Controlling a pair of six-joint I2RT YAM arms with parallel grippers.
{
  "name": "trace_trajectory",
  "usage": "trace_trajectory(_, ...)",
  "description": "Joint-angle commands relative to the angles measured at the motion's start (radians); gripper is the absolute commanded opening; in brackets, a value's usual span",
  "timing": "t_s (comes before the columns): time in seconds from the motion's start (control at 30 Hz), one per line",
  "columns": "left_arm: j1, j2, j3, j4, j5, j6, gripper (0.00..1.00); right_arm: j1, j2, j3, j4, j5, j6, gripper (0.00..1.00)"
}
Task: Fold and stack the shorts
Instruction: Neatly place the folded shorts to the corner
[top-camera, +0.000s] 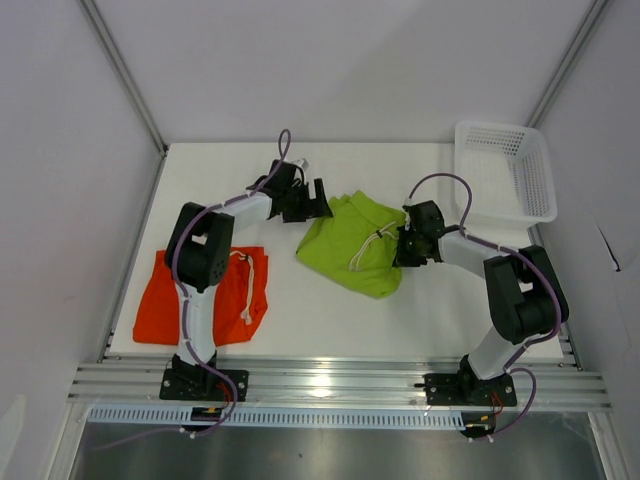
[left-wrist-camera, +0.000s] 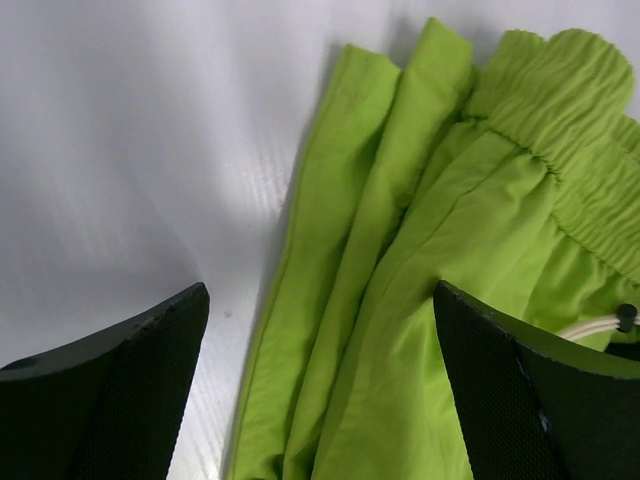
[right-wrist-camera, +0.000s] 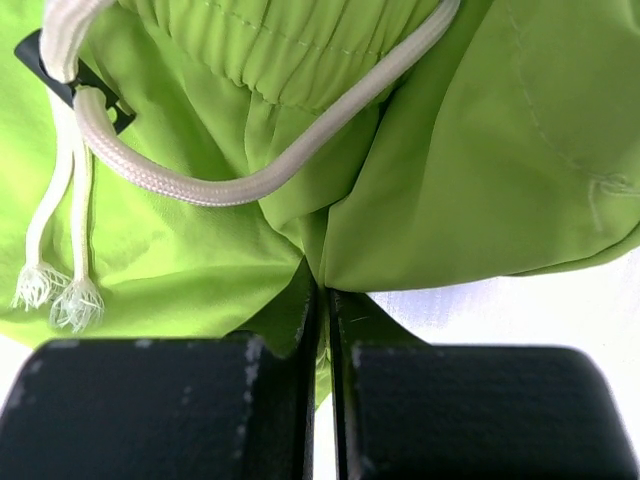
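Green shorts (top-camera: 350, 245) lie bunched in the middle of the table (top-camera: 430, 315), between the two grippers, with the waistband (left-wrist-camera: 560, 110) and drawstring (right-wrist-camera: 250, 180) turned toward the right arm. The heap's long axis runs roughly left to right, from one gripper to the other. The right gripper (right-wrist-camera: 322, 300) is clamped on a pinch of green cloth at the right edge, just under the waistband. The left gripper (left-wrist-camera: 320, 295) is at the far left corner with its fingers spread wide. A pleated leg edge lies between them, running straight away from the wrist; whether they touch it I cannot tell. The left arm looks the one to close next. Orange shorts (top-camera: 160, 300) lie flat at the near left, well apart
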Motion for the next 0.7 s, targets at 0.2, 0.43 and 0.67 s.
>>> trace_trajectory(0.2,-0.026,0.012,-0.067,0.072,0.156,0.002,0.92,-0.004,0.036,0.013,-0.03,-0.023,-0.036,0.0)
trace_trajectory(0.43,-0.041,0.015,-0.127,0.133,0.193,0.008,0.82,-0.006,0.039,0.016,-0.039,-0.029,-0.042,0.0)
trace_trajectory(0.67,-0.072,0.04,-0.113,0.059,0.119,0.025,0.74,-0.006,0.041,0.038,-0.059,-0.03,-0.047,0.0)
